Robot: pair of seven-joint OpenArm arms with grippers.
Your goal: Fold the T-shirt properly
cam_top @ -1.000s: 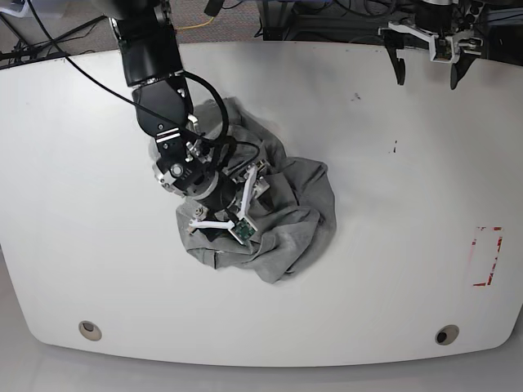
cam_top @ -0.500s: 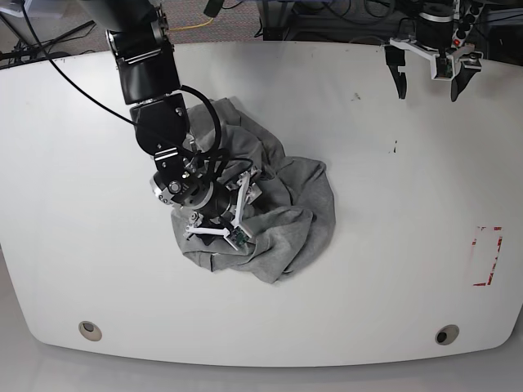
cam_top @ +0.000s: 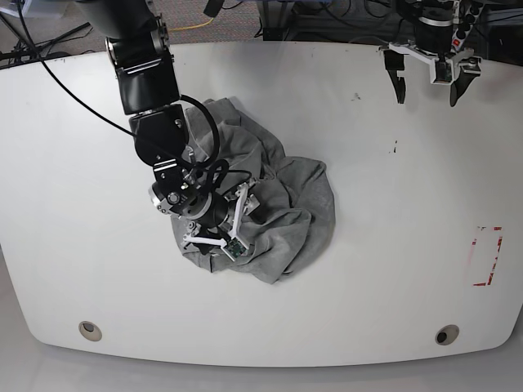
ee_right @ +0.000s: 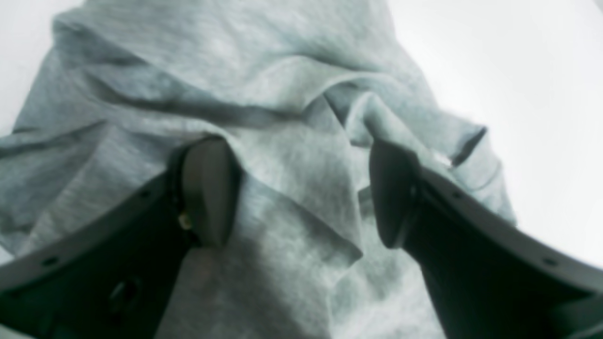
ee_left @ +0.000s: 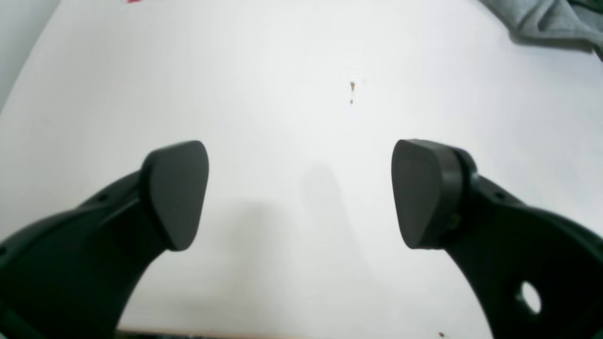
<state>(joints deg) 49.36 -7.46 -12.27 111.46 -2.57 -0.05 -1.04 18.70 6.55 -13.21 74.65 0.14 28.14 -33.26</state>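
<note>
The light grey T-shirt (cam_top: 296,208) lies crumpled in a heap at the middle of the white table (cam_top: 392,245). No lettering shows. My right gripper (cam_top: 222,222) is down on the heap's front left part. In the right wrist view it (ee_right: 299,193) is open, with a raised fold of the T-shirt (ee_right: 301,155) between the jaws. My left gripper (cam_top: 426,91) hangs open and empty over the table's far right edge, well away from the shirt. In the left wrist view it (ee_left: 299,193) is open above bare table, and an edge of the T-shirt (ee_left: 541,19) shows at the top right.
A red tape outline (cam_top: 488,256) marks the table near its right edge. Two round holes (cam_top: 90,330) (cam_top: 446,334) sit near the front edge. A small dark mark (ee_left: 352,87) lies ahead of the left gripper. Cables run behind the table's far edge.
My right arm has shifted left and lower onto the shirt heap, and its gripper has turned. The left gripper has barely moved at the far right edge.
</note>
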